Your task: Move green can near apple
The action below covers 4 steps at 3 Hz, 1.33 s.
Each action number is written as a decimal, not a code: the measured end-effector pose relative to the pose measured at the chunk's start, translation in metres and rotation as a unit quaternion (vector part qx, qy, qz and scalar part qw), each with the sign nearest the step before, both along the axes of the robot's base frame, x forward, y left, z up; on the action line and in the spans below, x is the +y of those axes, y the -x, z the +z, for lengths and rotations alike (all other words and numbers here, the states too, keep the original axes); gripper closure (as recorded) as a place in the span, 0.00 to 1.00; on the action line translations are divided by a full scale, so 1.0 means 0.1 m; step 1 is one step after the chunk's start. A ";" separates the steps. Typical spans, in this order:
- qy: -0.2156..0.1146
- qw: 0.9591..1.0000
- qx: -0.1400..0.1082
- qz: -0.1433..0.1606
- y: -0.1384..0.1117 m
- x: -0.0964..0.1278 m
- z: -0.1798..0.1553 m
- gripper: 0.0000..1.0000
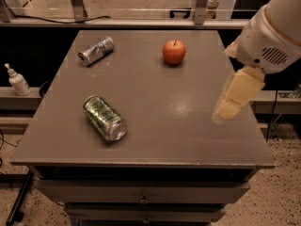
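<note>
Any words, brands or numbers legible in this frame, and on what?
No text can be read.
Green can: label print too blurred to read.
Silver can: markings too blurred to read.
White bottle left of the table: no legible label.
Gripper, over the table's right edge: no lettering visible.

green can [104,117]: green patterned label, shiny silver ends. apple [174,52]: red-orange, dark stem. second can [96,50]: silver-grey, no green. table [155,140]: plain grey-brown top. gripper [226,109]: pale cream, above the table's right edge. arm [270,36]: white.
</note>
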<state>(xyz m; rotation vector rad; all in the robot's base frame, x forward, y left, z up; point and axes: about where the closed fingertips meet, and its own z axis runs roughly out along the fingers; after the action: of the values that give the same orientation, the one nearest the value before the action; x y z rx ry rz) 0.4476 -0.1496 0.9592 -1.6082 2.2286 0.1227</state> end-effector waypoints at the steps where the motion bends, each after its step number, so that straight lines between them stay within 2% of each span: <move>1: -0.052 0.998 0.015 -0.007 -0.04 0.47 -0.12 0.00; 2: -0.116 0.993 0.018 -0.002 0.02 0.96 -0.27 0.00; 4: -0.215 0.976 -0.013 0.031 0.05 1.86 -0.54 0.00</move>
<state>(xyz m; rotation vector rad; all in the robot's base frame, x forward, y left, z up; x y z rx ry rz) 0.4423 0.0361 0.9057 -1.4266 1.9586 0.5586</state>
